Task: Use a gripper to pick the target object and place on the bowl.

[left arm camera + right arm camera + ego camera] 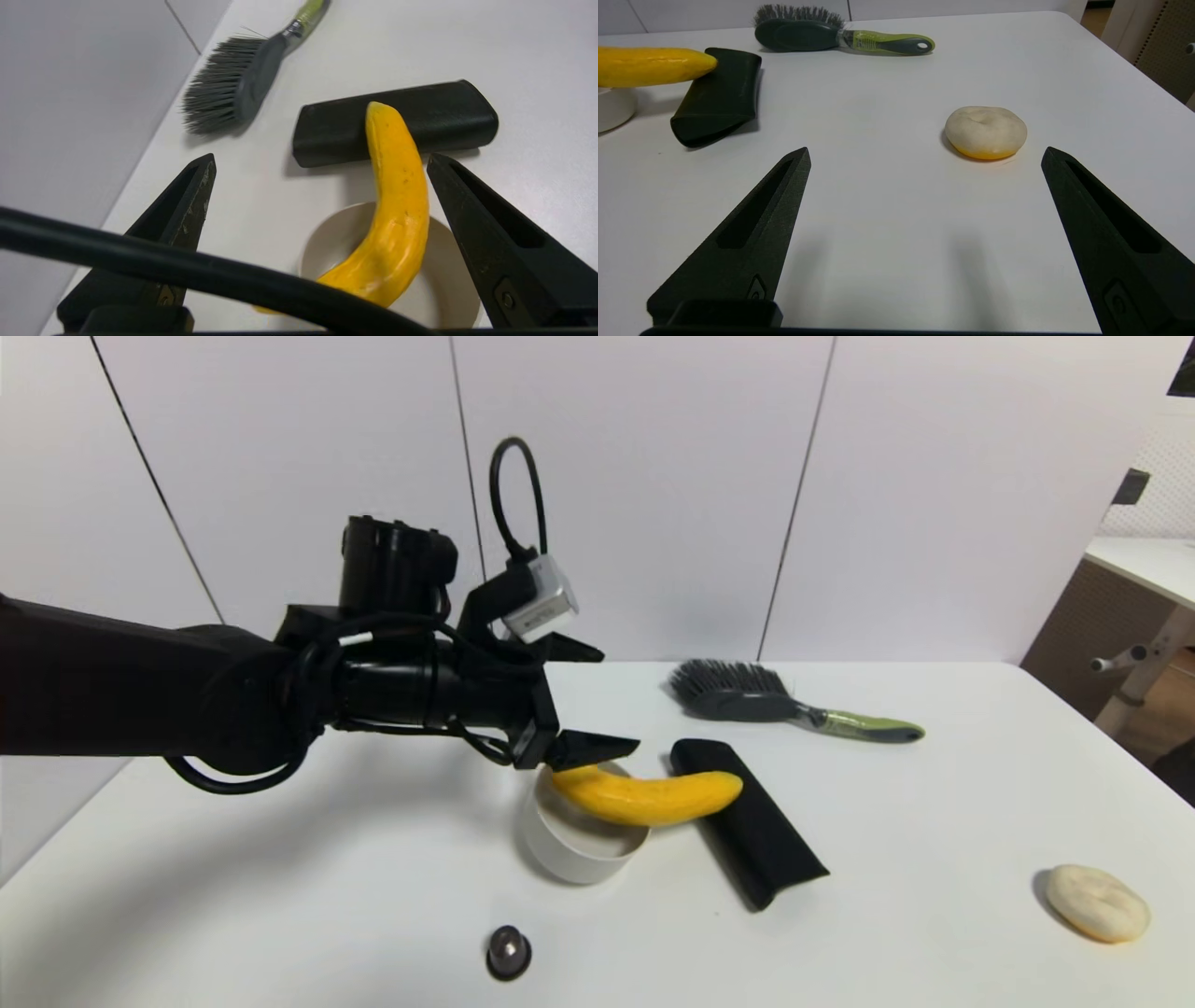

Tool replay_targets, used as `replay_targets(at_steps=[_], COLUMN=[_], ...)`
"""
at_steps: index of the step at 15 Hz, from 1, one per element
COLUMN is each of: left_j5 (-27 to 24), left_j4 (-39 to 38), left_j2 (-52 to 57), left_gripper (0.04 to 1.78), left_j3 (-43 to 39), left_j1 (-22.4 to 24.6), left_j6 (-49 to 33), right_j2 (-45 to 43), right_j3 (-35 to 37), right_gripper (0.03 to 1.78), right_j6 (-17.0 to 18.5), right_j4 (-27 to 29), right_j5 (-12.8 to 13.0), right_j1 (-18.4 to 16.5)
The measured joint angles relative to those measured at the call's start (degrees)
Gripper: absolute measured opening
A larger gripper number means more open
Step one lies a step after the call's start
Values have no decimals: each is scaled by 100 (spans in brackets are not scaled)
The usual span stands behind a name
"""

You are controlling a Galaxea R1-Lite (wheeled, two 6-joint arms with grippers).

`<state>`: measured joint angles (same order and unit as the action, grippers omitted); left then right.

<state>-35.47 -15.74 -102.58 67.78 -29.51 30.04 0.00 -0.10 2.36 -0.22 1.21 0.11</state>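
The yellow banana (649,798) lies across the rim of the off-white bowl (579,859), its right end sticking out over a black case. My left gripper (619,702) is open and empty just above the banana's left end. In the left wrist view the banana (402,200) rests in the bowl (336,238), between the spread fingers of the left gripper (320,158), touching neither. My right gripper (925,151) is open and empty, low over the table; it does not show in the head view. The banana (649,65) and bowl (612,107) show far off in its view.
A black case (756,831) lies right of the bowl, under the banana's tip. A grey brush (747,695) with a green handle lies behind it. A cream bun (1097,903) sits at the front right, a dark metal knob (509,952) in front of the bowl.
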Motion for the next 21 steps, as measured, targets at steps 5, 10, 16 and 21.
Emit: replay_targets(at_steps=[5,10,16,21], left_j5=[1037,2176,2281,2716], left_j4=[122,819,1120,1108], left_j2=[892,2058,3688,5369], left_gripper=[167,168,169,169], left_j3=[226,369,-1125,-3074], left_j1=[271,959,2048,2404], left_j6=[-586,-905,-1309,-1852], right_j2=[0,0,0,0], right_j3=[0,0,0,0], right_gripper=[171,171,171,171], right_j6=[-2,0,0,0], right_j4=[0,-2,0,-2], right_j5=[0,2,2,2], right_j1=[2,2,5,2])
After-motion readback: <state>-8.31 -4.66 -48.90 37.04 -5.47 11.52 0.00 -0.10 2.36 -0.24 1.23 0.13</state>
